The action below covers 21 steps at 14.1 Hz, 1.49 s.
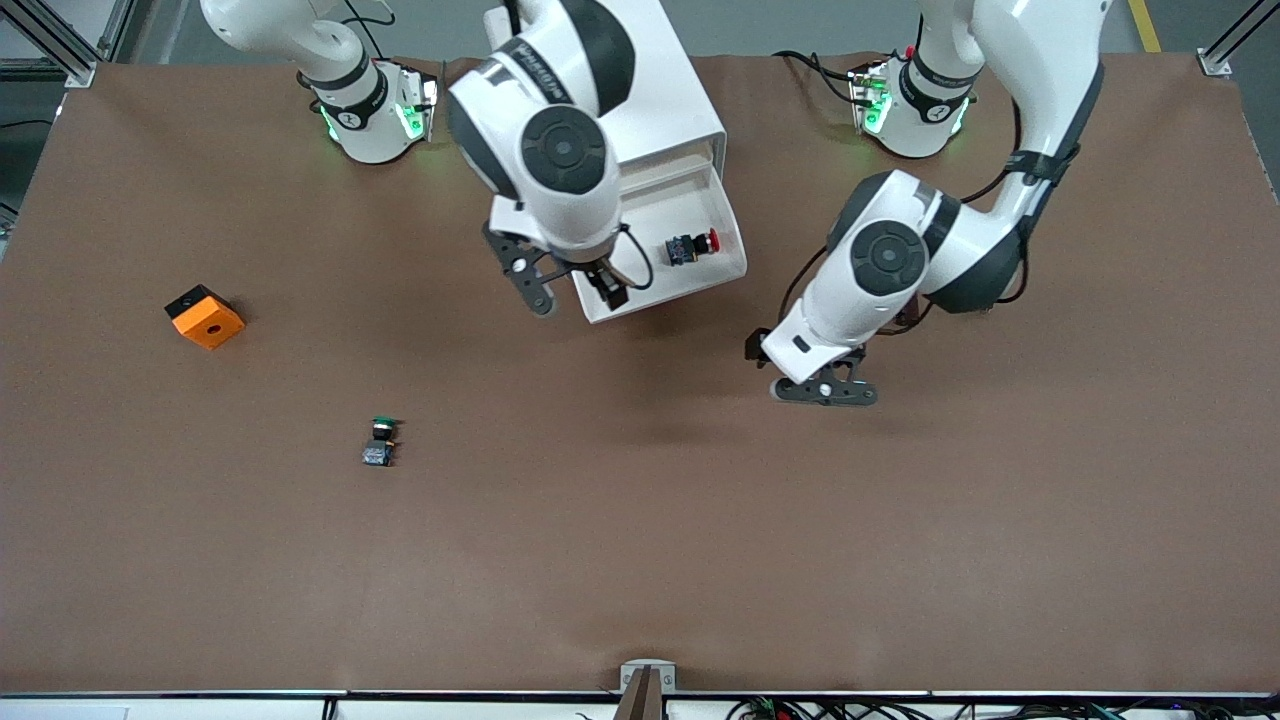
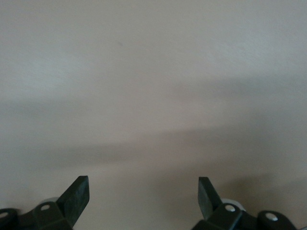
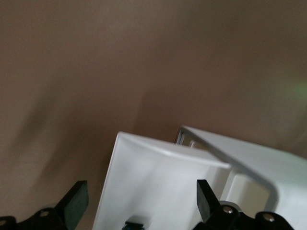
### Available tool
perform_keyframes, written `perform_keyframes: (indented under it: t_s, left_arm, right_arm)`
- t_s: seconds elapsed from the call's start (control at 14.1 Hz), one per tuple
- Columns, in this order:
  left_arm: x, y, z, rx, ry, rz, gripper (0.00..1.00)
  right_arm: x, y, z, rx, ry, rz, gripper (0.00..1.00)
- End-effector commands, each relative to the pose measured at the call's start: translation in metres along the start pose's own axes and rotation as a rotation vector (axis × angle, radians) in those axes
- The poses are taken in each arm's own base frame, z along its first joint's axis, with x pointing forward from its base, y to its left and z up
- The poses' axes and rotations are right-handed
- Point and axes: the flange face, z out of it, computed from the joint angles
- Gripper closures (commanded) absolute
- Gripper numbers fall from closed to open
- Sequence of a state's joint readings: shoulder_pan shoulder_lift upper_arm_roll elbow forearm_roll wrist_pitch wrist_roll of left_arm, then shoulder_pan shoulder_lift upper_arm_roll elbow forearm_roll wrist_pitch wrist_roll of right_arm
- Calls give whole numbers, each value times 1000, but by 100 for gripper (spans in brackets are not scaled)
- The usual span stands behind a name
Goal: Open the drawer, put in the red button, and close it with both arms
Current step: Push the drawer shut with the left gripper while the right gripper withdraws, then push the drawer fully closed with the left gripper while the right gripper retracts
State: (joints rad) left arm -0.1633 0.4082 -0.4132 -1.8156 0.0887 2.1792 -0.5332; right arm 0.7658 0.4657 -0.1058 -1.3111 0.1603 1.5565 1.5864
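Observation:
The top drawer (image 1: 668, 296) stands pulled out of the white cabinet (image 1: 670, 100). The red button (image 1: 693, 246) lies on its side in the drawer's white tray, near the end toward the left arm. My right gripper (image 1: 572, 290) is open and empty over the drawer's front corner toward the right arm's end. In the right wrist view the gripper (image 3: 141, 203) is over the white tray (image 3: 158, 177). A small dark, bluish piece (image 3: 135, 224) shows at the picture's edge. My left gripper (image 1: 825, 392) is open and empty, high over bare table beside the drawer; its wrist view (image 2: 143, 191) shows only the table.
A green-capped switch (image 1: 380, 440) lies on the table nearer the front camera, toward the right arm's end. An orange block with a black side (image 1: 205, 317) sits farther toward that end. The brown table (image 1: 640, 560) has open room near the front camera.

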Motion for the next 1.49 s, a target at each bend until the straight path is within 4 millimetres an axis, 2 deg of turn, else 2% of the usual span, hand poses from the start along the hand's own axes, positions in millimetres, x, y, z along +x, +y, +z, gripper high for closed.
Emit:
perform_keyframes:
  t_s: [0.0,0.14,0.43,0.64,0.78,1.13,1.42]
  left_arm:
    - [-14,34,23,-10,-8,-38,0]
    - [-27,55,39,-4,-31,-103,0]
    - [-70,103,50,47,-76,-218,0]
    - [-91,116,56,93,-120,-201,0]
    - [-102,125,54,96,-144,-187,0]
    - [-137,155,53,71,-226,-183,0]
    - [-171,172,53,131,-293,-194,0]
  right_arm:
    - [54,14,-20,-15,1,-107,0]
    - [99,30,-41,-21,39,-221,0]
    - [198,70,-74,-10,28,-427,0]
    - [259,100,-83,-41,28,-668,0]
    - [299,121,-98,-29,48,-771,0]
    - [370,168,-102,-18,2,-869,0]
    - [397,197,-110,-18,-34,-890,0]
